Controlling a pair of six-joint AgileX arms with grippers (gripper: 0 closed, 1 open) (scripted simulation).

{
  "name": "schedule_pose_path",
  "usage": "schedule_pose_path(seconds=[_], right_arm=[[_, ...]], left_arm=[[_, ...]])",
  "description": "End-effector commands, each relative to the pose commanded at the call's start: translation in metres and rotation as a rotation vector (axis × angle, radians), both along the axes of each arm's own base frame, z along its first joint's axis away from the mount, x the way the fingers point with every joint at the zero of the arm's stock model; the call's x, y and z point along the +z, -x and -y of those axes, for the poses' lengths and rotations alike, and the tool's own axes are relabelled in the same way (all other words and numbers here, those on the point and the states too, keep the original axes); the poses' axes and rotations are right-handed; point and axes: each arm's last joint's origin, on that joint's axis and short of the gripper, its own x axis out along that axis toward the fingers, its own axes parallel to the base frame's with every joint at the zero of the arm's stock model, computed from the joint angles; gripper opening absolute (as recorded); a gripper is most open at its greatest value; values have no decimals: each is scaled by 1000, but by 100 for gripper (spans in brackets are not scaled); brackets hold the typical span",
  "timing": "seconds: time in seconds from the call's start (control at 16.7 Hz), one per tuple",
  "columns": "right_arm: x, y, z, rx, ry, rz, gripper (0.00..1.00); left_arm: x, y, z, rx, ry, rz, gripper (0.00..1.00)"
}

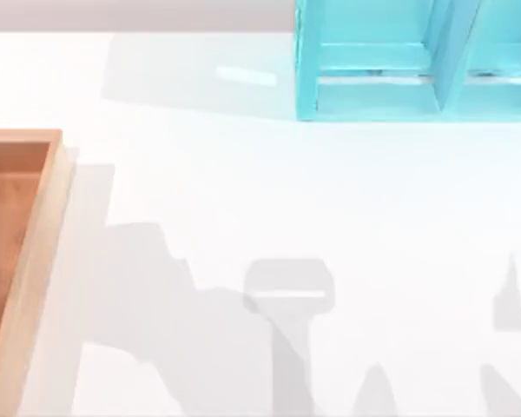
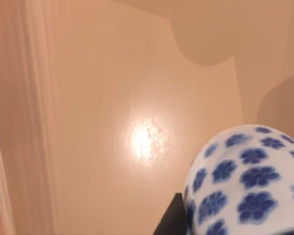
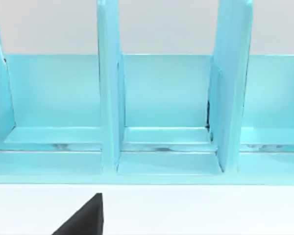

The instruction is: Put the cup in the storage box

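Risk, principal: cup [image 2: 247, 178] released from height onto the orange-brown floor of the storage box [image 1: 36, 243]. Judged cause: in the left wrist view the cup appears to hang above the glossy floor, with its shadow cast well apart from it, so an early release could let it bounce, tip or roll. How high it hangs cannot be told.

Risk, secondary: contact with the thick light-wood rim. Judged cause: sideways drift during lowering; a box wall shows toward one edge of the left wrist view, some way off from the cup.

Left claw: one dark finger [image 2: 169, 223] sits against the cup's patterned side. Judged to be pinching the cup, though the opposite finger is hidden, so the width of the grip cannot be told.

Right claw: parked facing the teal shelf unit [image 3: 157, 107] at the far right of the surface [image 1: 286, 191]; one dark fingertip [image 3: 85, 218] visible, spread or pressed together cannot be told.
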Motion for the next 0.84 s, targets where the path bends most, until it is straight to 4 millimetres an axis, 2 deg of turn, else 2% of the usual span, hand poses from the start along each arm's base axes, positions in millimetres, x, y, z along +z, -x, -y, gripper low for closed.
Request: schedule_pose_path(seconds=[0.48, 0.84], right_arm=[[0, 0, 0, 0, 0, 0, 100], [0, 0, 0, 0, 0, 0, 100]], left_arm=[[0, 0, 0, 0, 0, 0, 98], [0, 0, 0, 0, 0, 0, 100]])
